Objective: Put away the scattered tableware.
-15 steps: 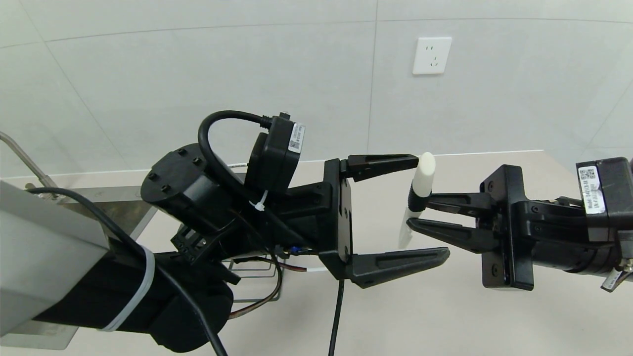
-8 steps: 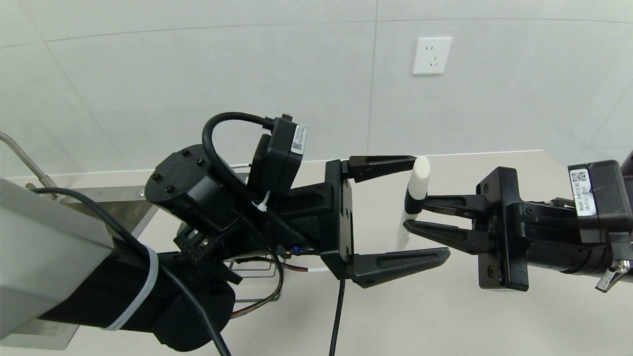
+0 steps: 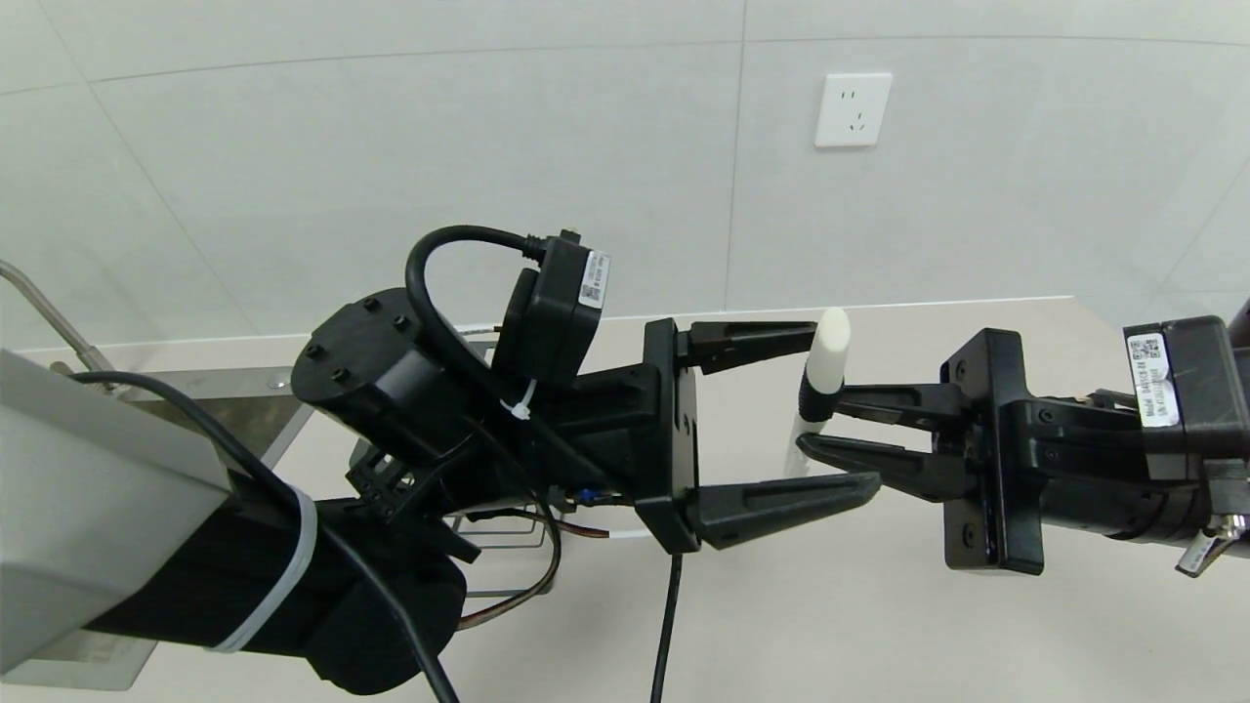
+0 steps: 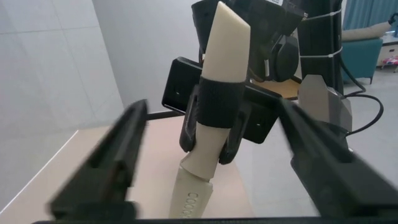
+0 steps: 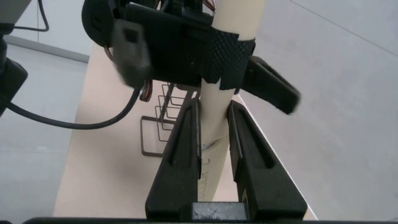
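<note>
A cream-white utensil (image 3: 826, 363) stands upright above the counter, its rounded handle end on top. My right gripper (image 3: 805, 422) is shut on its middle, coming in from the right. My left gripper (image 3: 842, 406) comes from the left, open, with one finger on each side of the utensil and neither clearly touching it. In the left wrist view the utensil (image 4: 219, 68) rises between my left gripper's (image 4: 212, 109) blurred fingers, with the right gripper (image 4: 216, 124) clamped round it. The right wrist view shows the utensil (image 5: 231, 37) between the right gripper's (image 5: 213, 112) fingers.
A wire rack (image 3: 508, 547) stands on the beige counter (image 3: 879, 605) under my left arm, and appears as the rack (image 5: 165, 118) in the right wrist view. A steel sink (image 3: 195, 391) lies at the left. A wall socket (image 3: 853, 109) sits on the tiled wall.
The right gripper still holds the utensil between the left gripper's fingers. The left gripper's lower finger has risen, so its jaws have narrowed around the utensil.
</note>
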You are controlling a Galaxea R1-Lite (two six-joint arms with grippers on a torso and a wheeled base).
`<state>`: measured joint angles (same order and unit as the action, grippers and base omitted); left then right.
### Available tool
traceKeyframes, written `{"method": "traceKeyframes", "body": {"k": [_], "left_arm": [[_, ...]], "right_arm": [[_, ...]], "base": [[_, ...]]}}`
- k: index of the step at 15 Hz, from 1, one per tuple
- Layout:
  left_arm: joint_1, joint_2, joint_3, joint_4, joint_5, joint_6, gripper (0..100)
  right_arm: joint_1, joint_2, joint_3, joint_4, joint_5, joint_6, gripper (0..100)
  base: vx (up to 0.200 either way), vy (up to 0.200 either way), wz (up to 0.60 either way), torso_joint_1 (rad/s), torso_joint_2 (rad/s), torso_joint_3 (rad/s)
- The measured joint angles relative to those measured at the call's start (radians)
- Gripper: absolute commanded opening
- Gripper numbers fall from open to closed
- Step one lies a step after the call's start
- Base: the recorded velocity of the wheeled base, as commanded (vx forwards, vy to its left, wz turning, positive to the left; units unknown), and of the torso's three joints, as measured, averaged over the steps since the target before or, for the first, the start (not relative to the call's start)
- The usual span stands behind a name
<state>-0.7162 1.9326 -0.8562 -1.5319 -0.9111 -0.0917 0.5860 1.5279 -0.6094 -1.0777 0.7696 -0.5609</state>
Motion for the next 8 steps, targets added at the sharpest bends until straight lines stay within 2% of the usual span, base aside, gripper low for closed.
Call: {"method": "traceKeyframes", "body": {"k": [4, 5, 8], "left_arm": [[0.0, 0.0, -0.001, -0.002, 0.0, 0.0, 0], [0.0, -0.001, -0.002, -0.006, 0.0, 0.0, 0], [0.0, -0.003, -0.002, -0.006, 0.003, 0.0, 0]], "right_arm": [[0.004, 0.0, -0.005, -0.009, 0.0, -0.001, 0], [0.008, 0.0, -0.012, -0.012, 0.0, -0.001, 100], [0.016, -0.001, -0.017, -0.008, 0.001, -0.002, 100]], "base": [[0.0, 0.0, 0.0, 0.0, 0.0, 0.0], [0.0, 0.0, 0.0, 0.0, 0.0, 0.0], [0.0, 0.0, 0.0, 0.0, 0.0, 0.0]]}}
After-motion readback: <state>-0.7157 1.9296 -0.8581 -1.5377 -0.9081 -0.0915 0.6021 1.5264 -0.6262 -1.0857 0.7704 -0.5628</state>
